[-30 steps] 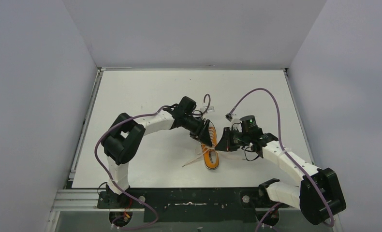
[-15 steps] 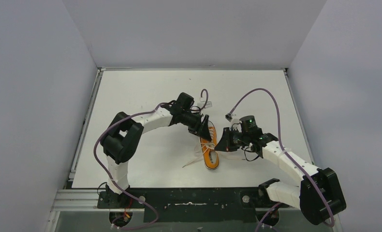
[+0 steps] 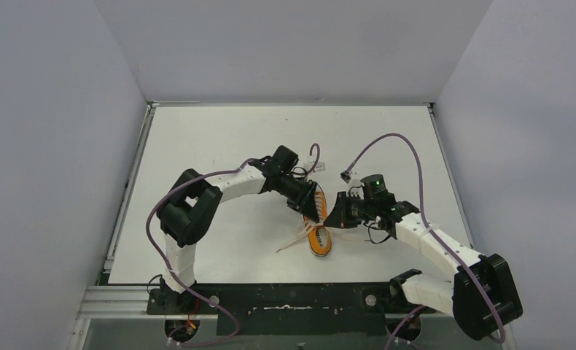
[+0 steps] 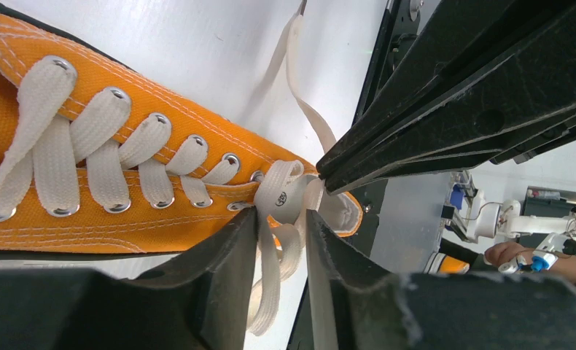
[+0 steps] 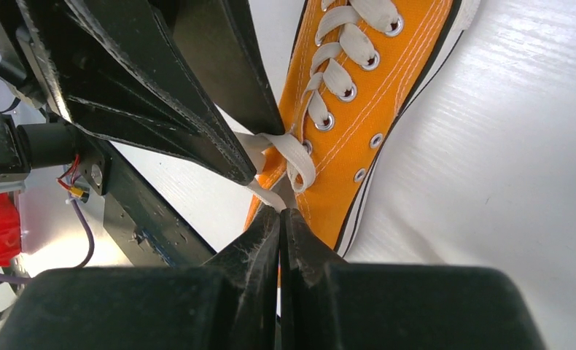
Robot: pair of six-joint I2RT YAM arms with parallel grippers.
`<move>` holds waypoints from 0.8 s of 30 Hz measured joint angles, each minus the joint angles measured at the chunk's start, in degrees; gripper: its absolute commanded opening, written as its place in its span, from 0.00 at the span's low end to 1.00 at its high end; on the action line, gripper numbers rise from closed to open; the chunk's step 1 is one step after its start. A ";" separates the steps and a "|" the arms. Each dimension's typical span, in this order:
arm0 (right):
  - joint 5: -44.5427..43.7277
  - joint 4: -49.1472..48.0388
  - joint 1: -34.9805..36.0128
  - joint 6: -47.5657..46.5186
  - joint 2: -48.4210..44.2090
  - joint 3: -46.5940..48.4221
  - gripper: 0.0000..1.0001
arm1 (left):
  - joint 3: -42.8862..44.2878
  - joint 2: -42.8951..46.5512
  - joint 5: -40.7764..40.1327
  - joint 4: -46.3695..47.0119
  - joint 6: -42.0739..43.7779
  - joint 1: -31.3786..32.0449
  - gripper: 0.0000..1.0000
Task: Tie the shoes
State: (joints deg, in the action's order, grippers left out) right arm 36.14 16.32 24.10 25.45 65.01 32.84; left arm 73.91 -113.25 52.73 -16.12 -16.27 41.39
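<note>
Mid-table, right claw [image 5: 279,213] clamped on lace [image 5: 289,157] at sneaker [image 3: 316,235] tongue; left claw [image 4: 281,219] apart, seemingly straddling loop for tightening

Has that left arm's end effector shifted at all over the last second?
Yes, slightly. The left end effector moved a little up-table half a second ago, then came back down, still over the shoe's laces.

A flat white rectangular tabletop [image 3: 219,138] is being enclosed on three sides by plain pale grey walls [image 3: 300,44]. A silver aluminium rail [image 3: 117,302] is being shown along its near edge, beside a black base plate [image 3: 292,299].
</note>
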 measured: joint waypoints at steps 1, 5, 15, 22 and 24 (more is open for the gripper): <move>-0.24 0.00 0.00 0.37 -0.20 0.00 0.00 | -0.09 0.11 0.00 0.00 0.13 -0.04 0.21; -0.98 -0.70 0.00 1.38 -1.29 -0.02 0.00 | -0.87 1.09 0.07 0.13 0.26 -0.24 0.17; -1.44 -3.26 0.00 2.78 -0.22 -0.02 0.00 | -3.21 2.01 -0.22 1.97 0.31 0.11 0.45; -1.44 -3.96 0.31 3.28 0.57 -0.02 0.00 | -3.21 2.01 -0.50 2.19 0.79 0.92 0.22; -1.40 -4.02 0.35 3.41 0.61 -0.02 0.00 | -3.21 2.01 -1.11 2.14 1.03 0.94 0.15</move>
State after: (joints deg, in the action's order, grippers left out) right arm 34.74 12.29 24.45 28.86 65.63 32.82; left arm 70.70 -111.24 51.62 -13.98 -15.25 42.33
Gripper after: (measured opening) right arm 0.023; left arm 0.242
